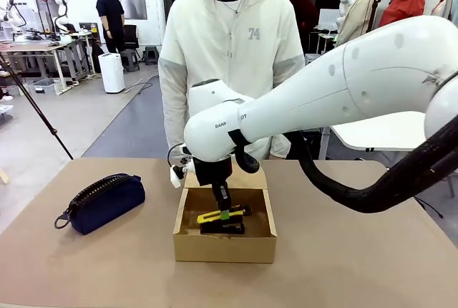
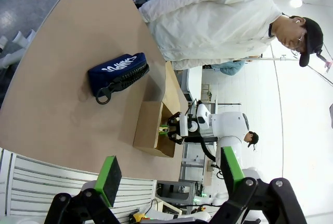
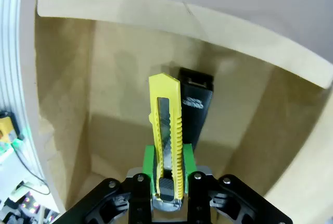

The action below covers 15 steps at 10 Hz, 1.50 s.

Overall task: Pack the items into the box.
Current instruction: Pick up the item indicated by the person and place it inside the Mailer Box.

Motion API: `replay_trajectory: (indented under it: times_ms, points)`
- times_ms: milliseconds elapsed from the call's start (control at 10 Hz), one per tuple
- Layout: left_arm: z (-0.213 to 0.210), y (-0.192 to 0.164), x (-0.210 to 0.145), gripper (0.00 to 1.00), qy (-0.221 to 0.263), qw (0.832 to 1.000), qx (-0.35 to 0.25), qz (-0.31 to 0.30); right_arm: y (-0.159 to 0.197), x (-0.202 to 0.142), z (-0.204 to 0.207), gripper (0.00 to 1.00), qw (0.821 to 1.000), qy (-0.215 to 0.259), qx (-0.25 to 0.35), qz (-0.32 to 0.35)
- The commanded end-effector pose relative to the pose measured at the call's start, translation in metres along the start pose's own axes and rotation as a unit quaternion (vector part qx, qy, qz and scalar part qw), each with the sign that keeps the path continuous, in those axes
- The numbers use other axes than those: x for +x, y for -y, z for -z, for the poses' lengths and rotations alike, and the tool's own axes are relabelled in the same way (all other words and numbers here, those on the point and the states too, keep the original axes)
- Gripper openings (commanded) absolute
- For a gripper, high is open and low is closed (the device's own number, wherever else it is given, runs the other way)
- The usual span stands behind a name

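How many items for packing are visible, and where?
3. The navy pouch lies on the table, left of the box. The black stapler lies inside the box. The yellow utility knife is in the right gripper, inside the box.

Navy blue pouch [image 1: 106, 201]; yellow knife [image 1: 214, 216]; black stapler [image 1: 222, 228]; plain brown box [image 1: 225, 248]; tan table [image 1: 358, 251].

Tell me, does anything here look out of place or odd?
Nothing looks spilled or damaged. The one thing outside the box is the navy pouch, lying on the table to its left. The right hand holds the yellow knife inside the box, above the black stapler.
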<state>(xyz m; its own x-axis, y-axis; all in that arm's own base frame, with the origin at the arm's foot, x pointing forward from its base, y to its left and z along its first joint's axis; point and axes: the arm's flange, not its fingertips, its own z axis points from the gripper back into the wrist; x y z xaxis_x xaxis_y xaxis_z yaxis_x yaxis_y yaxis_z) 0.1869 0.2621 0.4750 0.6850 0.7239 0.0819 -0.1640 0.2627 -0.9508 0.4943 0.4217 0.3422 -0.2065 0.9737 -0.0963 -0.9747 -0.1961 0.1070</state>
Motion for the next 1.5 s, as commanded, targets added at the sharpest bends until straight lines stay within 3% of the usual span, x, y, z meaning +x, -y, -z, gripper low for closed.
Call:
replay_trajectory:
  times_ms: [0, 200, 300, 400, 500, 1100, 1400]
  points:
    - [-0.001, 0.000, 0.001, 1.00, 0.002, 1.000, -0.010, 0.007, -0.003, -0.005, -0.003, 0.00, 0.999, 0.016, 0.020, 0.022]
    - [-0.001, 0.000, 0.001, 1.00, 0.002, 1.000, -0.010, 0.007, -0.005, -0.013, -0.006, 0.00, 0.999, 0.018, 0.005, 0.036]
    - [-0.001, 0.000, 0.001, 1.00, 0.002, 1.000, -0.010, 0.007, -0.005, -0.013, -0.006, 0.35, 0.999, 0.017, 0.008, 0.035]
    - [-0.001, 0.000, 0.001, 1.00, 0.002, 1.000, -0.010, 0.007, -0.005, -0.013, -0.006, 0.91, 0.999, 0.019, 0.012, 0.030]
    - [-0.001, 0.000, 0.001, 1.00, 0.002, 1.000, -0.010, 0.007, -0.005, -0.013, -0.006, 1.00, 0.999, 0.020, 0.013, 0.030]
    - [-0.001, 0.000, 0.001, 1.00, 0.002, 1.000, -0.010, 0.007, -0.011, -0.023, -0.020, 1.00, 0.999, 0.040, 0.002, 0.034]
    - [-0.001, 0.000, 0.001, 1.00, 0.002, 1.000, -0.010, 0.007, -0.034, -0.065, -0.062, 1.00, 0.997, 0.074, -0.008, 0.025]
